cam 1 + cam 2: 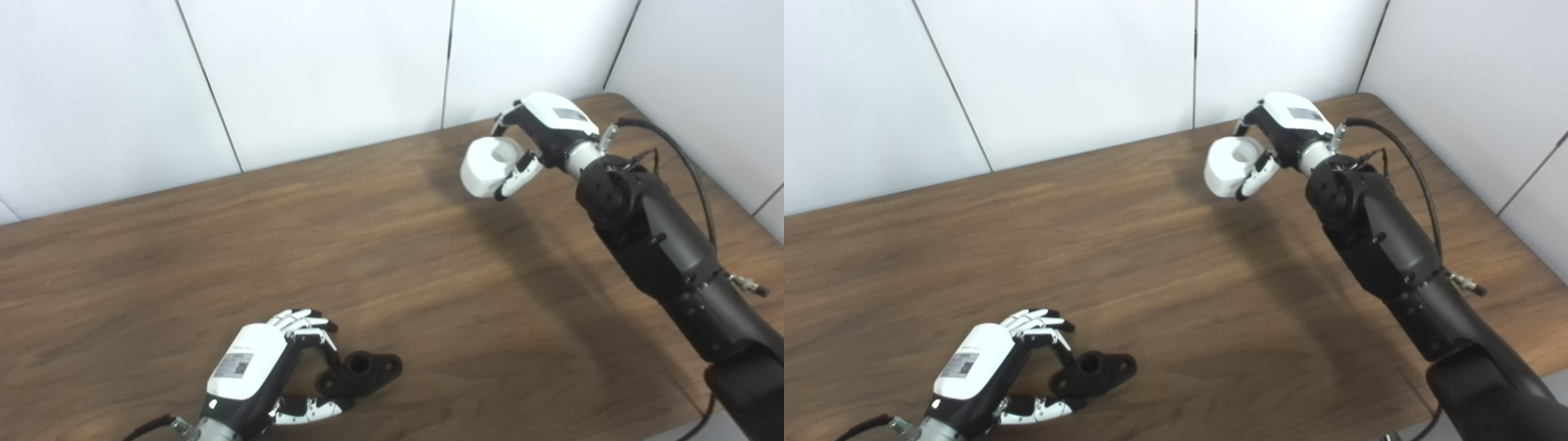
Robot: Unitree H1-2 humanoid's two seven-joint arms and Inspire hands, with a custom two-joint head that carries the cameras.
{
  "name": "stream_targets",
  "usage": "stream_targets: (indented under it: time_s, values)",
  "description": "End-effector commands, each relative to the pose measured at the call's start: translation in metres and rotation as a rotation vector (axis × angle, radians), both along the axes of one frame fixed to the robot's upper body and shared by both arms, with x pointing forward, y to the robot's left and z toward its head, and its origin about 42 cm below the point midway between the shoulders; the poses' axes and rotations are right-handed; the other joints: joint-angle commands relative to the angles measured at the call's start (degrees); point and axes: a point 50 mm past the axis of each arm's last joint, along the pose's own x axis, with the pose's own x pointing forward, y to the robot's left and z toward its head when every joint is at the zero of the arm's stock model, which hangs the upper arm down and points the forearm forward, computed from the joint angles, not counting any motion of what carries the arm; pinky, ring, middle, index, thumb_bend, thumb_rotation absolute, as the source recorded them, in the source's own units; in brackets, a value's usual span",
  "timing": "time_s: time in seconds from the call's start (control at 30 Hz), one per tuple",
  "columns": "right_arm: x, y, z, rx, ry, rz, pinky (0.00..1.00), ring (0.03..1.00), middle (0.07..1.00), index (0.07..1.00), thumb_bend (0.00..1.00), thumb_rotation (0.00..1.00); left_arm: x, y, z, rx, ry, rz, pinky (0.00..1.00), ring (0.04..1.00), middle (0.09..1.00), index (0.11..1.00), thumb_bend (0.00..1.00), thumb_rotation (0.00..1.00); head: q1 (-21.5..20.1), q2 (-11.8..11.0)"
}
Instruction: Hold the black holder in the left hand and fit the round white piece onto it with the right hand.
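Observation:
The black holder (366, 369) lies on the wooden table (184, 257) near the front edge, a flat piece with a raised round socket in its middle. My left hand (260, 373) reaches it from the left, with fingers (309, 334) and thumb closed around its left end. Far off at the back right, my right hand (539, 138) is shut on the round white piece (488, 166), a thick ring with a hollow centre, held above the table. The two parts are wide apart.
White wall panels (318, 73) close off the back and right sides of the table. The right arm (661, 245) stretches across the table's right part, with a cable looping beside it.

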Motion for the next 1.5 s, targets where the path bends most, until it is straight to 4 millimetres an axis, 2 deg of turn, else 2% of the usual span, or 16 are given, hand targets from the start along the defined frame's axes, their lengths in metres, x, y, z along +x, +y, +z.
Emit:
stream_targets:
  time_s: [0.0,0.17,0.37,0.63,0.77,1.13,1.47]
  values:
    - [-0.008,0.007,0.034,-0.042,-0.087,0.049,1.0,0.947,0.831,0.485,0.53,0.14,-0.005,0.002,-0.01,0.065,0.056,0.01,0.86,0.849,0.762,0.488,0.52,0.05,0.77,0.06]
    - [-0.033,0.034,0.045,-0.062,-0.1,0.112,1.0,0.945,0.804,0.484,0.53,0.14,-0.005,-0.007,-0.01,0.064,0.054,0.012,0.86,0.85,0.761,0.487,0.52,0.05,4.91,0.71]
    - [-0.063,0.068,0.051,-0.072,-0.095,0.207,1.0,0.918,0.769,0.482,0.53,0.14,-0.004,-0.018,-0.01,0.059,0.055,0.016,0.86,0.852,0.764,0.487,0.52,0.05,7.43,1.32]
    - [-0.092,0.093,0.056,-0.042,-0.037,0.318,1.0,0.9,0.787,0.482,0.53,0.14,-0.002,-0.032,-0.009,0.051,0.059,0.023,0.86,0.857,0.767,0.487,0.52,0.05,11.07,2.84]
    - [-0.105,0.108,0.056,-0.037,-0.012,0.368,1.0,0.9,0.788,0.482,0.53,0.14,-0.002,-0.038,-0.008,0.053,0.058,0.029,0.86,0.856,0.769,0.487,0.52,0.05,11.53,3.19]
    - [-0.122,0.135,0.045,-0.036,0.042,0.486,1.0,0.895,0.779,0.48,0.53,0.14,-0.001,-0.044,-0.004,0.049,0.058,0.027,0.86,0.852,0.77,0.487,0.52,0.05,11.76,4.5]
    - [-0.126,0.137,0.028,-0.052,0.107,0.496,1.0,0.89,0.777,0.48,0.53,0.15,-0.001,-0.046,-0.001,0.052,0.055,0.021,0.86,0.853,0.769,0.487,0.52,0.05,11.7,5.13]
